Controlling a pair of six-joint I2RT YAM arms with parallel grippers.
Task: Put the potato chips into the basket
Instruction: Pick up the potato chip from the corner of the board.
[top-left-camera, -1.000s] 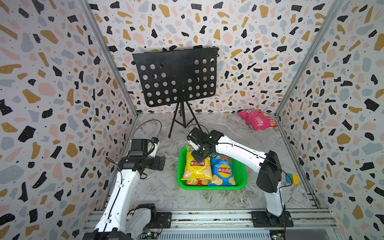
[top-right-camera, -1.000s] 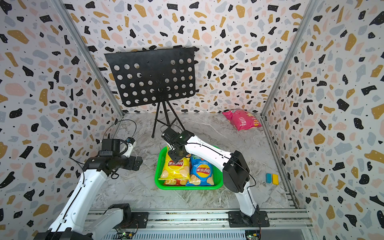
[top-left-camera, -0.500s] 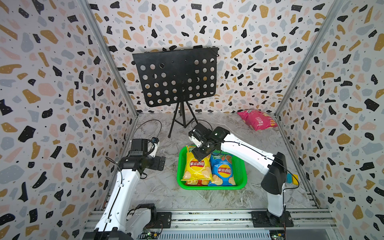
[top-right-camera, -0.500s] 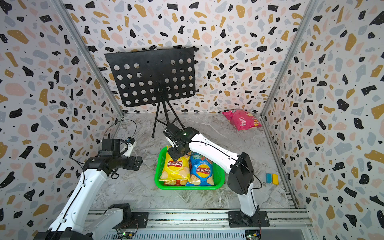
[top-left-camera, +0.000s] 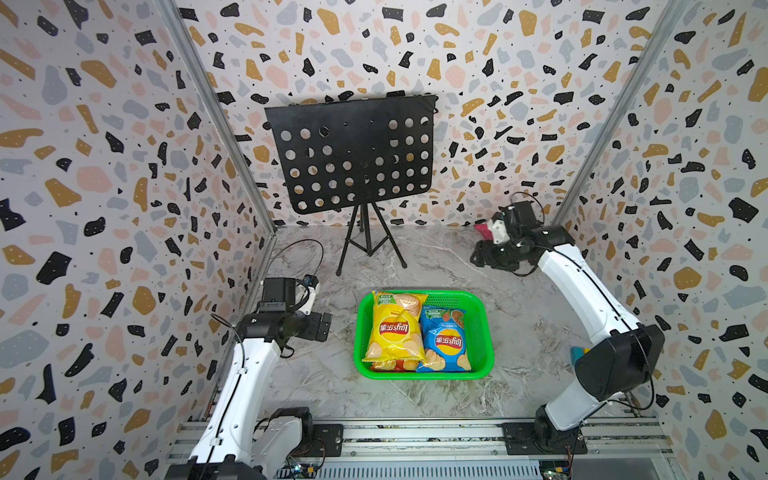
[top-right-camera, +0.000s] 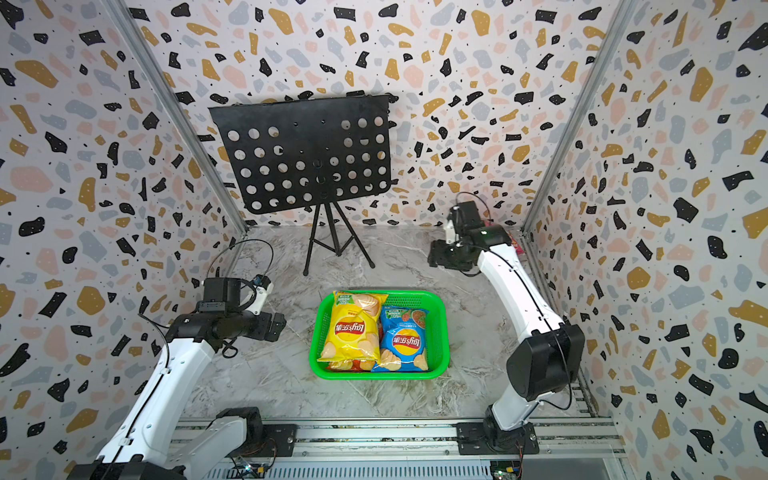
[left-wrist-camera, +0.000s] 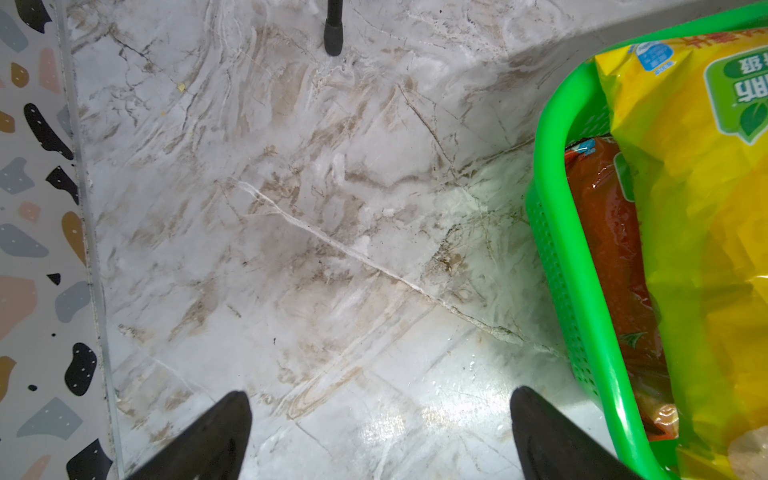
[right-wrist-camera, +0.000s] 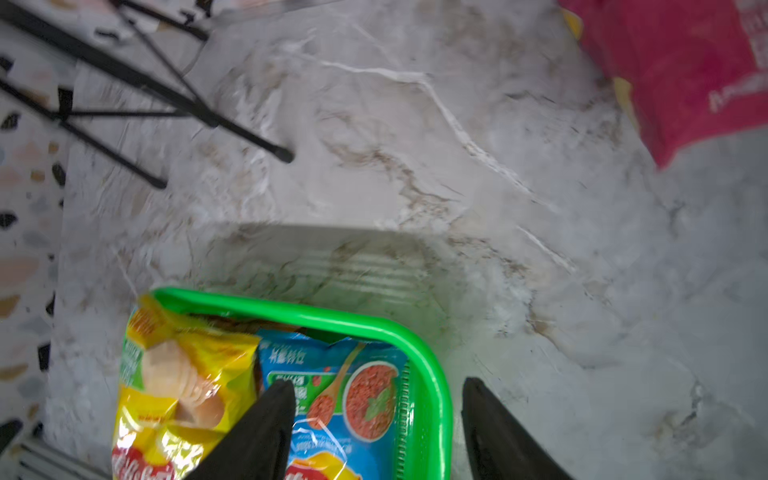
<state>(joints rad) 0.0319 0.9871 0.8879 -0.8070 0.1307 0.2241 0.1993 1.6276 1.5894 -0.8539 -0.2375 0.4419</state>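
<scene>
The green basket sits mid-floor in both top views. In it the yellow potato chips bag lies beside the blue bag and on top of the orange-red bag. The pink bag lies at the back right; in a top view only a sliver of the pink bag shows behind my right arm. My right gripper hangs open and empty near it, well clear of the basket. My left gripper is open over bare floor, left of the basket.
A black perforated music stand on a tripod stands at the back, with its legs reaching toward the basket. The patterned walls close in on three sides. A small blue-and-yellow object lies by the right wall, behind my right arm.
My right gripper has opened wider, risen from the yellow bag at the basket's far end and swung to the back right, near the pink bag. The left arm has not moved.
</scene>
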